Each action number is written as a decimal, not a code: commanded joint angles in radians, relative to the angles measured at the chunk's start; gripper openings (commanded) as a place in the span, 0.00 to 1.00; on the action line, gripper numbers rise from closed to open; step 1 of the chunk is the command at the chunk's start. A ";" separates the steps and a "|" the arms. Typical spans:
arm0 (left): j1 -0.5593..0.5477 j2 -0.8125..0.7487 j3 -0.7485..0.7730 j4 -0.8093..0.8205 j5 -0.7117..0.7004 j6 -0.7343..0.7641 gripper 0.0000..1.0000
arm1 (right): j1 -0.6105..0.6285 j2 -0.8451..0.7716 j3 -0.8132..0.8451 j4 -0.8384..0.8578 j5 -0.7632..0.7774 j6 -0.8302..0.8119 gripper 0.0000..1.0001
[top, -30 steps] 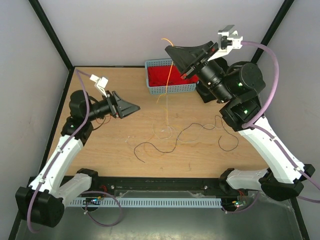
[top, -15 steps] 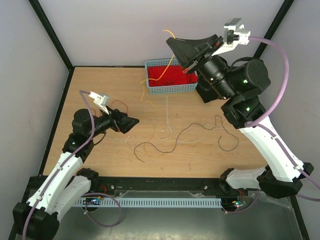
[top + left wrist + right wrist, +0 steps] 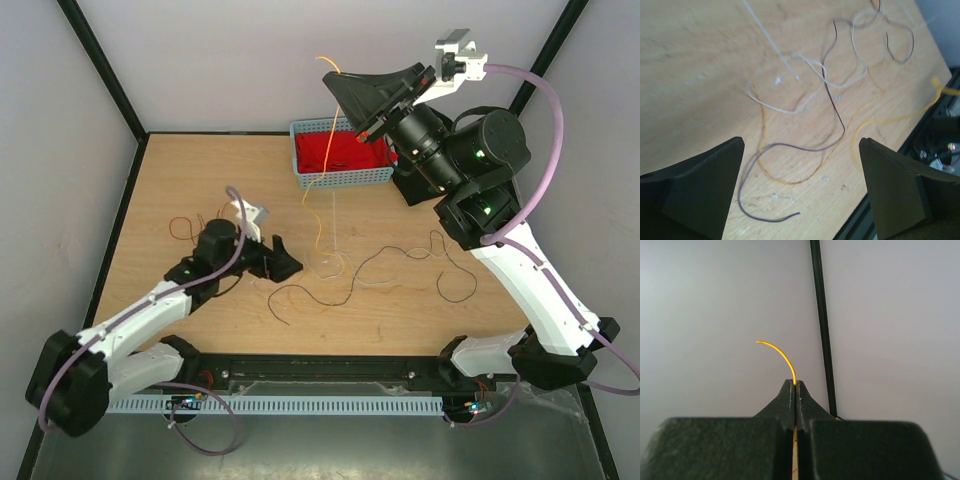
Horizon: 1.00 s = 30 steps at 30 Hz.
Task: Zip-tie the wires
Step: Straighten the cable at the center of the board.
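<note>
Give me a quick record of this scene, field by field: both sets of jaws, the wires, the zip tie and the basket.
left jaws: wide open, low over the table, holding nothing
right jaws: shut on the orange wire, raised high above the basket
orange wire: hangs from the right jaws down toward the table
dark wires: loose curls lying on the table
zip tie: lies on the table, not held
basket: blue, at the table's far edge, red inside

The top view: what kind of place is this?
Probably a robot lab test cell: a left arm and right arm bolted to a wooden table, enclosed by plain walls and black frame posts.
</note>
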 commanded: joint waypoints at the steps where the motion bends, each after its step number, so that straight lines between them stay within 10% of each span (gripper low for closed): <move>1: -0.091 0.101 0.027 0.022 0.005 0.001 0.99 | 0.001 -0.018 0.036 0.020 0.004 -0.006 0.00; 30: -0.164 0.350 0.106 0.092 -0.213 -0.165 0.84 | 0.001 -0.083 -0.065 0.053 0.009 0.000 0.00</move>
